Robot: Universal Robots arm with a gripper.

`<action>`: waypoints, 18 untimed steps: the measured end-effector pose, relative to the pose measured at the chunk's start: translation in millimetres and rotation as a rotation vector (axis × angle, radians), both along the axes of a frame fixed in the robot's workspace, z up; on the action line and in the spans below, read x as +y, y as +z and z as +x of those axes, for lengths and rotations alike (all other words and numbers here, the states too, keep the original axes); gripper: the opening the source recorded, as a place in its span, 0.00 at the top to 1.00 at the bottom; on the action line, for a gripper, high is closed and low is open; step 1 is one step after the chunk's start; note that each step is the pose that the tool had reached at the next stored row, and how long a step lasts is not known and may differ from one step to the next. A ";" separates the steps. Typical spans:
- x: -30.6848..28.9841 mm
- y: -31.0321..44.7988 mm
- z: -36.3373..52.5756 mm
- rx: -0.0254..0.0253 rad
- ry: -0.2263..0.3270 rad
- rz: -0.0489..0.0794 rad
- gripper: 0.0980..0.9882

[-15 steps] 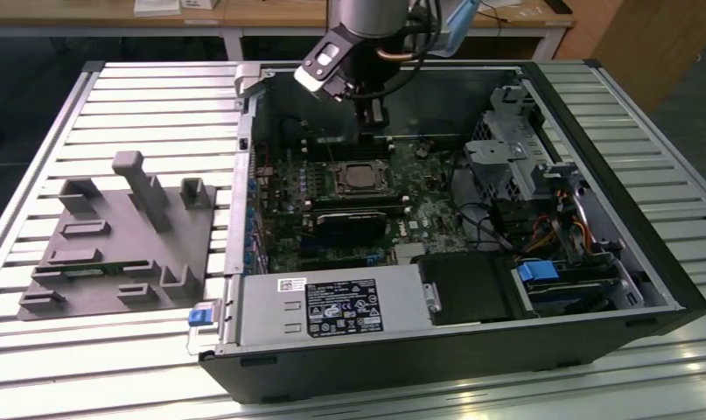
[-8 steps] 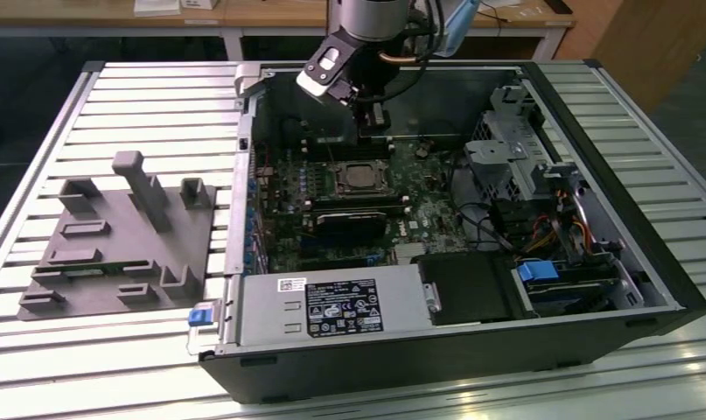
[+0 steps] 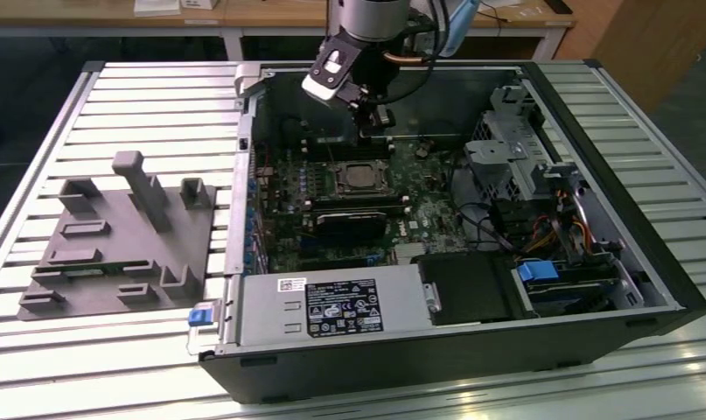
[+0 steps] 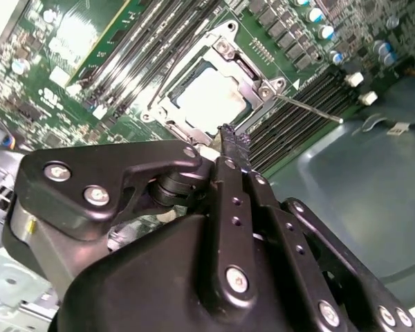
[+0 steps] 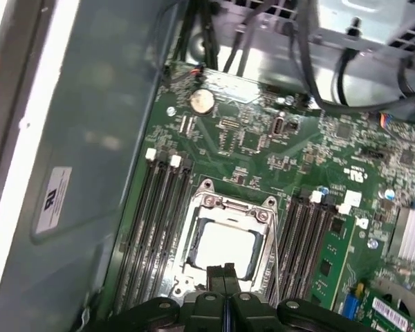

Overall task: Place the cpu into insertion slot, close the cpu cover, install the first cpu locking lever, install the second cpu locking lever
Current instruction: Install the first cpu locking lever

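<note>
Gripper [image 5: 225, 270] pressed together, empty, near the cpu [image 5: 225, 249]. Pale silver square, framed by the silvery cpu cover [image 5: 229, 205].

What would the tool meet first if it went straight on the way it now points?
Likely the rim of the cover, right beside the cpu; the shut tool hangs over it, but depth is unclear.

An open black case [image 3: 446, 363] lies on the slatted table [image 3: 119, 96], toward the edge at the exterior view's right. Inside it is a green motherboard [image 3: 285, 223] with memory slots [image 5: 159, 214] and a coin cell [image 5: 202, 101]. A grey power supply [image 3: 329, 308] sits along the near wall, with a drive cage [image 3: 506, 157] and cables [image 3: 548, 234] beside it. A grey fixture [image 3: 96, 241] lies near the table's opposite edge.
</note>
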State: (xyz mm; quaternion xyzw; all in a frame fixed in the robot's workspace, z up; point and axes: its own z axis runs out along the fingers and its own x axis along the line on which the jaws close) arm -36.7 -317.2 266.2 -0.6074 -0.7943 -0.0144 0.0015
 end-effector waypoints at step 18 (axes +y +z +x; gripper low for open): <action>0.0 0.0 0.0 0.0000 0.202 0.000 0.98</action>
